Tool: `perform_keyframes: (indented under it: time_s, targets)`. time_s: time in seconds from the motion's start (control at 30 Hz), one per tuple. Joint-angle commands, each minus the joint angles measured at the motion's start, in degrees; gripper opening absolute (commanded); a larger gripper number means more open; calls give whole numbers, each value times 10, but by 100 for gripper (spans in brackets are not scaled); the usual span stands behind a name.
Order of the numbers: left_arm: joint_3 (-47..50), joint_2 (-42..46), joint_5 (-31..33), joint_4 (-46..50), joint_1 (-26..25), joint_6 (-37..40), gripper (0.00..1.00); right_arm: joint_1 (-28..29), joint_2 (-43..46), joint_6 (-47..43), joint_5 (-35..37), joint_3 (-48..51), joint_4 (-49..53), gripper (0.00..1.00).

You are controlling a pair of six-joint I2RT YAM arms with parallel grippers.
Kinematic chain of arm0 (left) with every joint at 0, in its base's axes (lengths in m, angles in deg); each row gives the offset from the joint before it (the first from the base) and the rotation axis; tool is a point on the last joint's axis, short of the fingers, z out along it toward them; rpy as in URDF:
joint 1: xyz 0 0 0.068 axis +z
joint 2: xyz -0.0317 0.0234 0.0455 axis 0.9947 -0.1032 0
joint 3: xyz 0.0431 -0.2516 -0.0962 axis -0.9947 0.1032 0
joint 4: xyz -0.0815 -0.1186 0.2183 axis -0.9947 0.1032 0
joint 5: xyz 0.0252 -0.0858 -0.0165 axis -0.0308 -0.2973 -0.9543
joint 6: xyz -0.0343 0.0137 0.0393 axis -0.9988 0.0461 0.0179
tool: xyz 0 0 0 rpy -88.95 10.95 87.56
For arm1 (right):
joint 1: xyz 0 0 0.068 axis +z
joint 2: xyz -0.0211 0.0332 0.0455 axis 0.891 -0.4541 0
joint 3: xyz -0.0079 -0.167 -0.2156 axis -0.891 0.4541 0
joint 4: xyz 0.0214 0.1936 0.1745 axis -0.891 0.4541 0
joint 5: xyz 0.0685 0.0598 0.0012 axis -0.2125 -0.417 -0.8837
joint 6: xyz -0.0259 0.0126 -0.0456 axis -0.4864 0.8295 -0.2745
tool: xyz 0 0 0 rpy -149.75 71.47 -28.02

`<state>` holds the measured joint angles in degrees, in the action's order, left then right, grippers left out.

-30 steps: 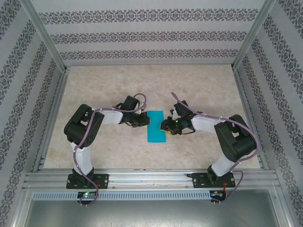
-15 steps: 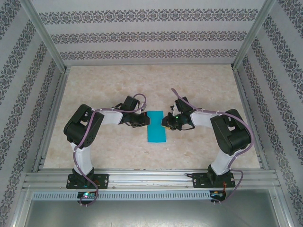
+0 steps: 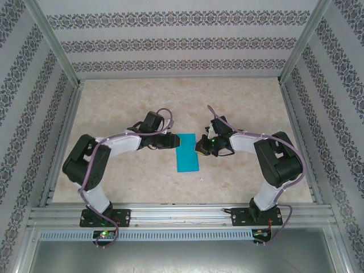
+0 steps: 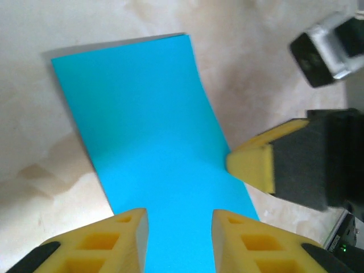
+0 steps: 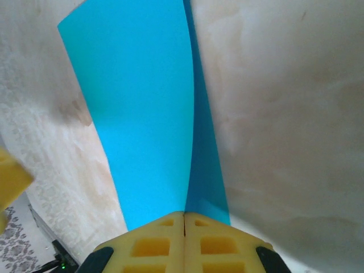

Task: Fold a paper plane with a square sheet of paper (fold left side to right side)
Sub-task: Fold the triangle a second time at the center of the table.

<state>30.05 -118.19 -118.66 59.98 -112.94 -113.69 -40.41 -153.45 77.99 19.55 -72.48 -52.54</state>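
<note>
Teal sheet [image 3: 188, 152], doubled into a narrow rectangle, lay on the beige counter [image 3: 244, 102]. At its left edge we saw the left jaws spread, their yellow fingers [image 4: 122, 239] standing apart over the sheet and gripping nothing. At its right edge the right jaws were pressed together, pinching the sheet where the upper layer lifted slightly off the lower.

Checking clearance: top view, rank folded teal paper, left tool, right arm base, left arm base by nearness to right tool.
1. folded teal paper, at the right tool tips.
2. left tool, across the paper, left.
3. right arm base, near edge, right.
4. left arm base, near edge, left.
</note>
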Motion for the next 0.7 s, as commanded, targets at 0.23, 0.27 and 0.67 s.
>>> perform_keyframes:
  time_s: [0.23,0.27,0.67]
  targets:
    - [50,128,131,99,-158,141,51,-7,24,32,-22,4,22,0]
    - [47,129,151,106,-176,151,53,-7,24,32,-21,4,23,0]
    - [-65,11,313,189,-284,216,63,-7,27,37,-18,4,25,0]
